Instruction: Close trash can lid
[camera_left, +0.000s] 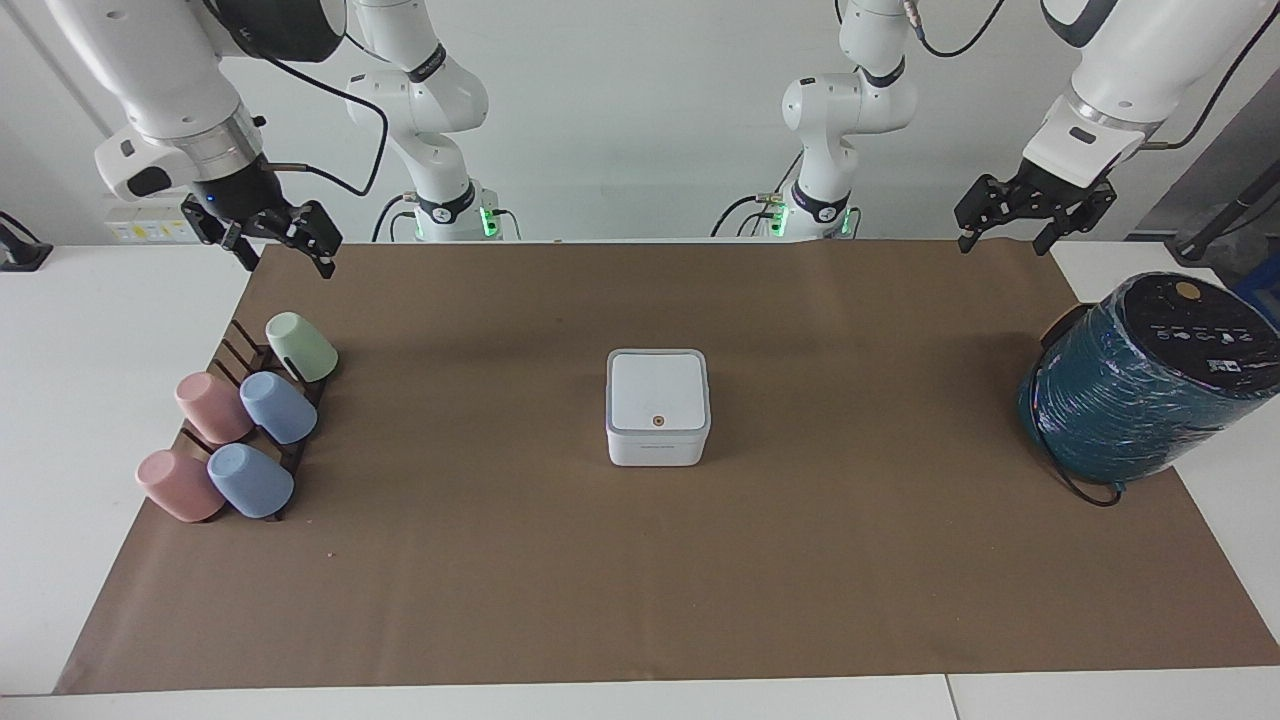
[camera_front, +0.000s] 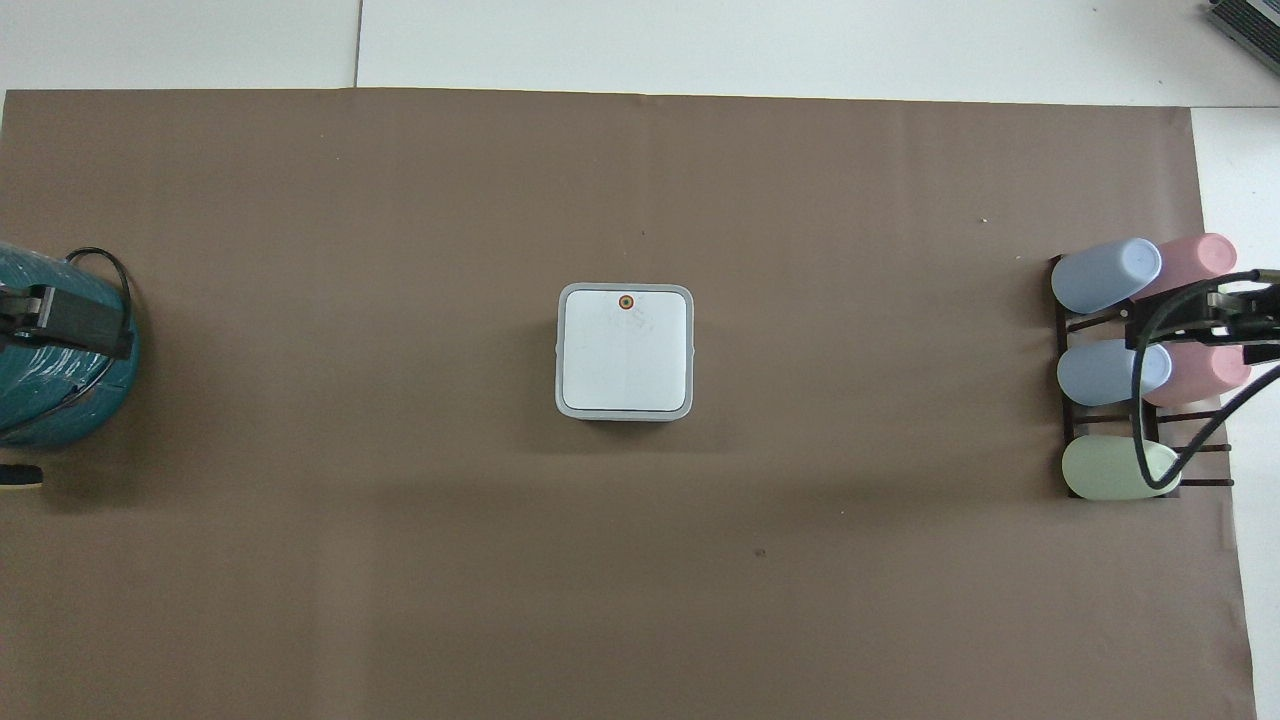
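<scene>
Hanging spread-fingered, my left gripper (camera_left: 1003, 225) is over the brown mat's (camera_left: 800, 560) corner by the teal cylinder (camera_left: 1130, 400) and my right gripper (camera_left: 285, 243), equally spread, above the cup rack (camera_left: 235, 350), heights only the facing view reveals, while mid-mat the trash can (camera_left: 658, 447) sits with its orange-dotted lid (camera_left: 657, 392) flat down.
</scene>
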